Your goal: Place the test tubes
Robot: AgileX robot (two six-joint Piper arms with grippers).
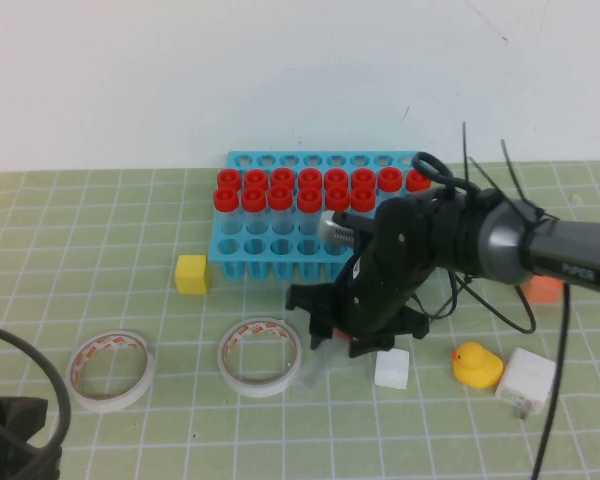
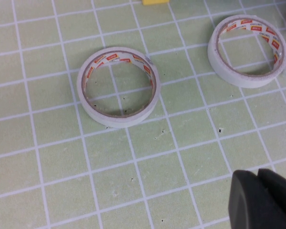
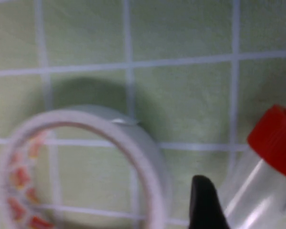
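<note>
A blue rack (image 1: 280,262) at the back middle of the mat holds several red-capped test tubes (image 1: 295,190) in its two back rows. My right gripper (image 1: 325,338) is low over the mat in front of the rack, shut on a clear test tube (image 3: 257,191) with a red cap (image 3: 276,138). The tube's side lies against the one black finger (image 3: 205,205) that shows; the other finger is hidden. My left gripper (image 2: 257,200) hangs at the near left above the mat, shut and holding nothing.
Two tape rolls (image 1: 111,370) (image 1: 261,355) lie on the near mat, the second right beside the right gripper. A yellow cube (image 1: 191,273) sits left of the rack. A white cube (image 1: 391,369), a rubber duck (image 1: 476,364), a white block (image 1: 526,381) and an orange block (image 1: 543,289) lie at the right.
</note>
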